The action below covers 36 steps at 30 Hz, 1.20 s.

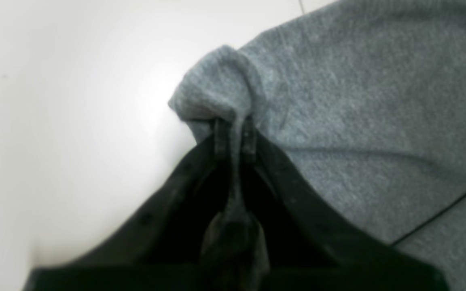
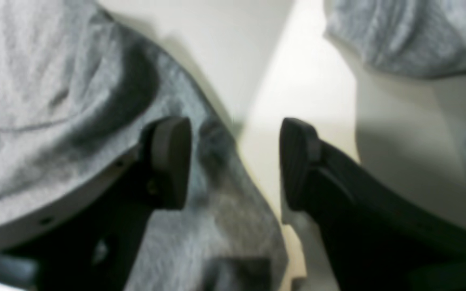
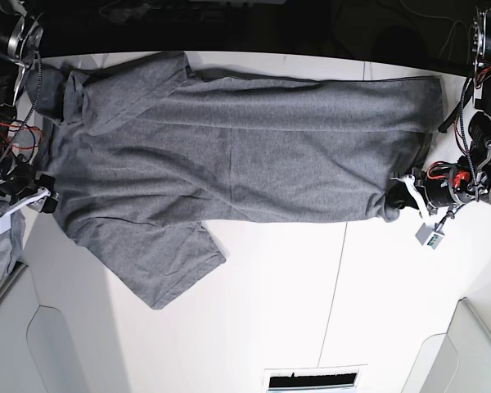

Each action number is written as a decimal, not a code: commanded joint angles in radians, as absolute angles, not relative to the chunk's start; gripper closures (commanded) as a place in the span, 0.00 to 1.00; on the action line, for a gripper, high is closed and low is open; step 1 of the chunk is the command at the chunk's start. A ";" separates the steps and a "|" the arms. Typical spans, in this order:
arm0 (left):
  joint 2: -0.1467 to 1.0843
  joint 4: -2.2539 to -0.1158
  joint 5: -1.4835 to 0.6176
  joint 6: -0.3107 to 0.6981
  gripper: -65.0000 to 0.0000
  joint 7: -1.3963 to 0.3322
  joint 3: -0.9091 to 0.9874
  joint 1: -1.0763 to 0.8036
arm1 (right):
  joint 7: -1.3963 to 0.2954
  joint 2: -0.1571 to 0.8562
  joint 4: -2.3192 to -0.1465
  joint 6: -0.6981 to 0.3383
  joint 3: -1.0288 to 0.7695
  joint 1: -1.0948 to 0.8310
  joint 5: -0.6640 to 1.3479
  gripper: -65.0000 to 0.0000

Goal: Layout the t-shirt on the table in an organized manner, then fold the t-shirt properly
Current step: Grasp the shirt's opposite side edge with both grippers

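White table [image 3: 311,327]: left pincer [image 1: 233,135] clenched on t-shirt [image 3: 229,147] corner; right pincer [image 2: 235,161] spread wide, straddling shirt edge.

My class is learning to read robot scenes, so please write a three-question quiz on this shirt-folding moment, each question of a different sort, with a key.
1. True or false: the left pincer is shut on a corner of the t-shirt.
2. The right pincer is: A) open, with shirt cloth beside one pad; B) shut on a sleeve; C) holding a bin.
3. Fill in: the shirt lies spread across the white ____.

Key
1. True: its tips pinch a bunched bit of grey cloth.
2. A: the two pads stand wide apart and grip nothing.
3. table.
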<state>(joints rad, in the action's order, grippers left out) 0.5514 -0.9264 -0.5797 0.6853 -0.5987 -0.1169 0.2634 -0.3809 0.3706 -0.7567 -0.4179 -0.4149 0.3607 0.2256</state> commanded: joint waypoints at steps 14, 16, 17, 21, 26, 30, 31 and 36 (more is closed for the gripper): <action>0.568 -0.937 -0.624 0.698 1.00 -0.588 -0.112 0.284 | -0.389 0.343 -0.754 -0.532 -0.416 0.376 0.285 0.47; 0.568 -0.937 -0.634 0.698 1.00 -0.588 -0.112 0.284 | -0.390 0.344 -0.754 -0.532 -0.416 0.376 0.296 0.57; 0.568 -0.937 -0.637 0.698 1.00 -0.593 -0.112 0.285 | -0.390 0.344 -0.756 -0.532 -0.416 0.376 0.295 0.66; 0.569 -0.937 -0.662 0.698 1.00 -0.668 -0.112 0.285 | -0.389 0.346 -0.780 -0.532 -0.416 0.376 0.296 1.00; 0.581 -0.937 -0.748 0.698 1.00 -0.706 -0.112 0.285 | -0.400 0.347 -0.849 -0.566 -0.416 0.375 0.296 1.00; 0.622 -0.942 -0.865 0.698 1.00 -0.786 -0.112 0.288 | -0.459 0.352 -0.925 -0.566 -0.416 0.367 0.308 1.00; 0.634 -0.946 -0.899 0.698 1.00 -0.816 -0.112 0.287 | -0.485 0.355 -0.944 -0.566 -0.416 0.364 0.326 1.00; 0.702 -1.011 -1.013 0.698 1.00 -0.881 -0.112 0.276 | -0.573 0.381 -1.030 -0.572 -0.416 0.329 0.428 1.00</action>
